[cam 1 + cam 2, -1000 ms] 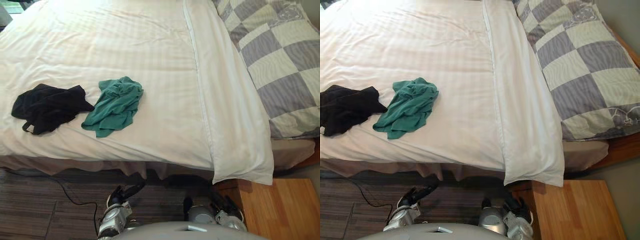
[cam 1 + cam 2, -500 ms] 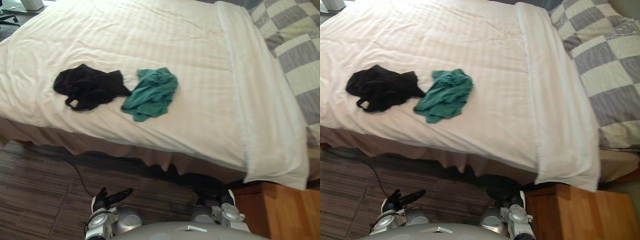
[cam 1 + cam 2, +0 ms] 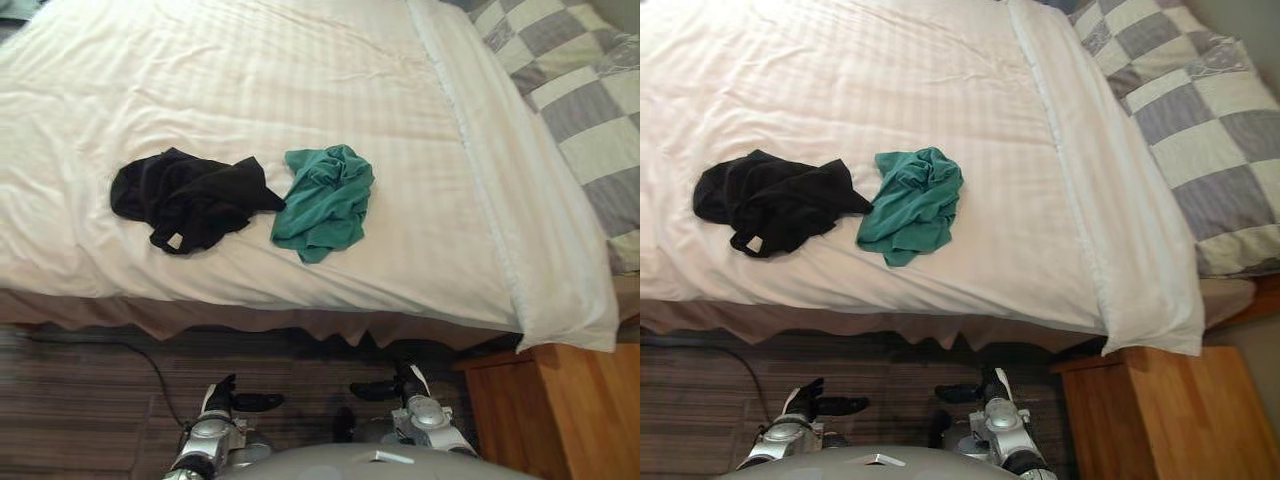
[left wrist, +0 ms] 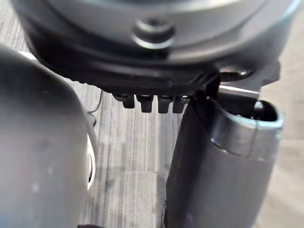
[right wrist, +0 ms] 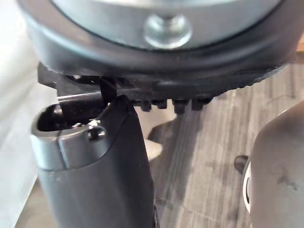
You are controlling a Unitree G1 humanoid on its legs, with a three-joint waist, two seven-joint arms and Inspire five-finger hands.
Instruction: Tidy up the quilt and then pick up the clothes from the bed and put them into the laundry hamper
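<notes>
A white quilt (image 3: 330,80) lies spread flat over the bed, its turned-back edge (image 3: 500,200) running along the pillow side. Two garments rest on it near the front edge: a crumpled black one (image 3: 190,198) and a green one (image 3: 325,198) touching it on its right. Both hands hang low over the floor in front of the bed, well short of the clothes. My left hand (image 3: 222,398) is open and empty, its thumb (image 4: 223,166) standing out. My right hand (image 3: 400,385) is likewise open and empty, thumb (image 5: 99,180) out.
A grey and cream checked pillow (image 3: 590,90) lies at the head of the bed on the right. A wooden nightstand (image 3: 570,410) stands at the lower right beside the bed's corner. Dark striped carpet (image 3: 80,400) covers the floor before the beige bed skirt (image 3: 250,320).
The camera has shifted, so the clothes now sit nearer the picture's middle; they have not moved on the quilt. My right hand shows more, thumb pointing inward.
</notes>
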